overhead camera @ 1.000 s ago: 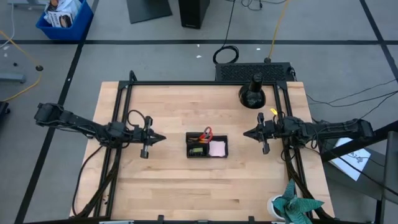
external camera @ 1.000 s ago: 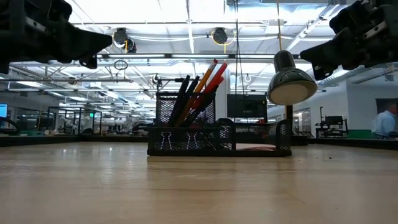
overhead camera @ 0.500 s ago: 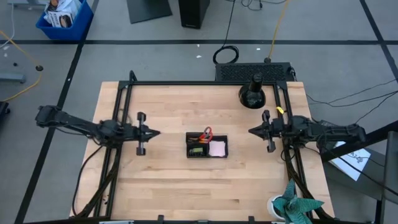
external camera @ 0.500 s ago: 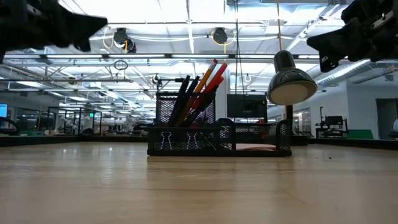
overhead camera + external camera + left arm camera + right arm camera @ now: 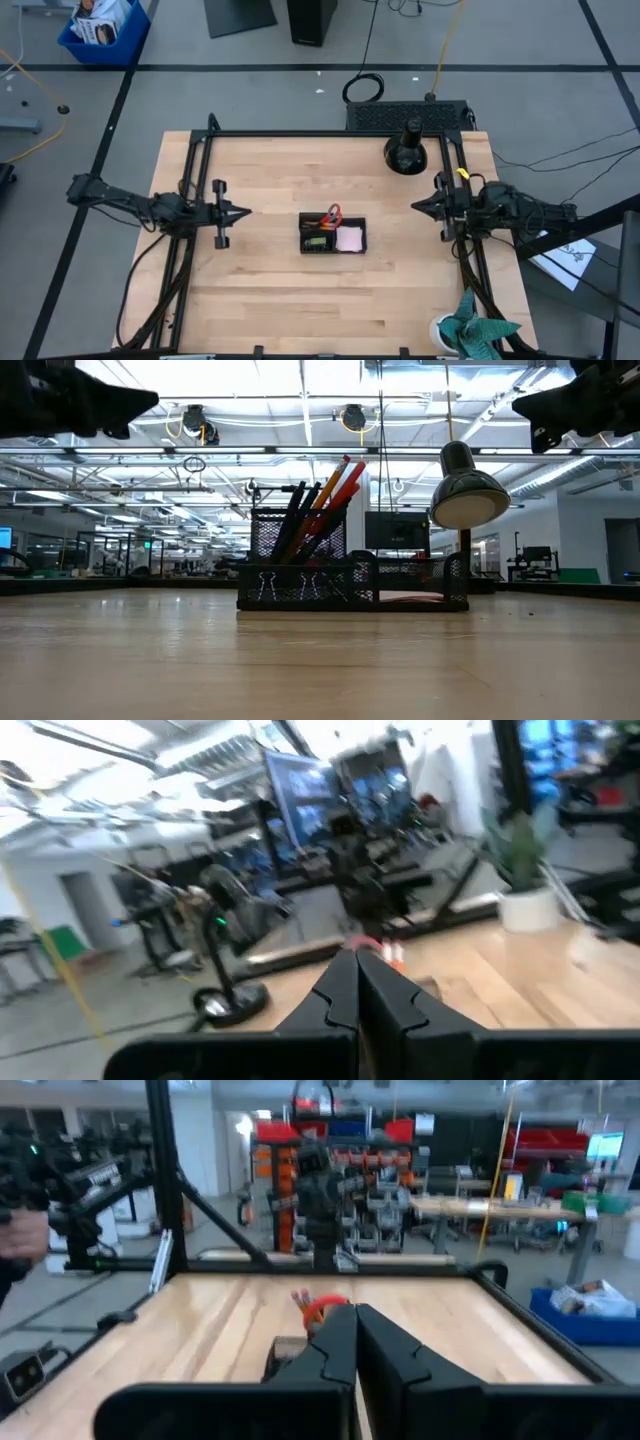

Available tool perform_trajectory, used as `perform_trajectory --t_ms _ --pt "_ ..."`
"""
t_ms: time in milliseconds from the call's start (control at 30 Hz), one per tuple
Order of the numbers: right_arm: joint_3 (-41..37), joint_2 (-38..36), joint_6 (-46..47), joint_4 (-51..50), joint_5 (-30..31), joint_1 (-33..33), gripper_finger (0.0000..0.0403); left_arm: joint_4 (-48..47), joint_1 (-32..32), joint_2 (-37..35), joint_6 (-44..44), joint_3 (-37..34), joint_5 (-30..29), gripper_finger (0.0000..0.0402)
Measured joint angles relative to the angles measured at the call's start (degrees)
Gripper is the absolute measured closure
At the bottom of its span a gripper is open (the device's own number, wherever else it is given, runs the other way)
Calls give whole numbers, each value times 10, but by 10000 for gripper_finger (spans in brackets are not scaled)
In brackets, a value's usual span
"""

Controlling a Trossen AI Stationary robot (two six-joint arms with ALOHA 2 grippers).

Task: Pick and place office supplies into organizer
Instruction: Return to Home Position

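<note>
The black mesh organizer (image 5: 333, 234) stands at the table's middle. In it are the red-handled scissors (image 5: 333, 212), orange pencils and black pens (image 5: 322, 500), a pink sticky-note pad (image 5: 349, 238) and a small yellow item (image 5: 316, 241). Binder clips (image 5: 290, 585) hang on its near wall. My left gripper (image 5: 245, 212) hovers shut to the organizer's left, pointing level at it. My right gripper (image 5: 416, 206) hovers shut to the organizer's right, also pointing level at it. Both are high above the table in the low view, and neither holds anything.
A black desk lamp (image 5: 406, 150) stands at the far right of the table, its shade (image 5: 468, 495) hanging above the organizer's right end in the low view. A teal paper plant in a white cup (image 5: 470, 332) sits at the near right corner. Black frame rails (image 5: 190, 240) run along both sides.
Both grippers have drawn back from the organizer and risen, staying shut. The left has gone toward the table's left edge and rolled a little. The right has gone toward the right edge. The organizer and its contents have not moved.
</note>
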State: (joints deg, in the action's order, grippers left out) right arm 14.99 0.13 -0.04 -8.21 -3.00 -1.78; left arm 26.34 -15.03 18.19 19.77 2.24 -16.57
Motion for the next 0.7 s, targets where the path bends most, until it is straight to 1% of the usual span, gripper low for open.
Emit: perform_trajectory --t_ms 67,133,233,300,367,433,533,700 --pt "-15 4 -4 35 -2 0 403 -20 25 4 -11 0 44 401" --pt "-40 3 -2 70 -19 0 403 -31 54 5 -20 0 82 401" --pt "-69 4 6 115 -41 0 403 -39 97 9 -28 0 116 401" --pt "-77 3 8 116 -32 0 403 -40 121 9 -30 0 147 401" --pt "-78 4 8 94 -14 -1 403 -39 138 9 -34 0 186 401" --pt "-78 3 -1 87 -18 -1 403 -42 150 8 -34 0 212 401" --pt "-78 3 -7 88 -40 -1 403 -50 159 8 -34 0 226 401" --pt "-78 3 5 67 -46 0 403 -82 161 8 -36 0 227 401"
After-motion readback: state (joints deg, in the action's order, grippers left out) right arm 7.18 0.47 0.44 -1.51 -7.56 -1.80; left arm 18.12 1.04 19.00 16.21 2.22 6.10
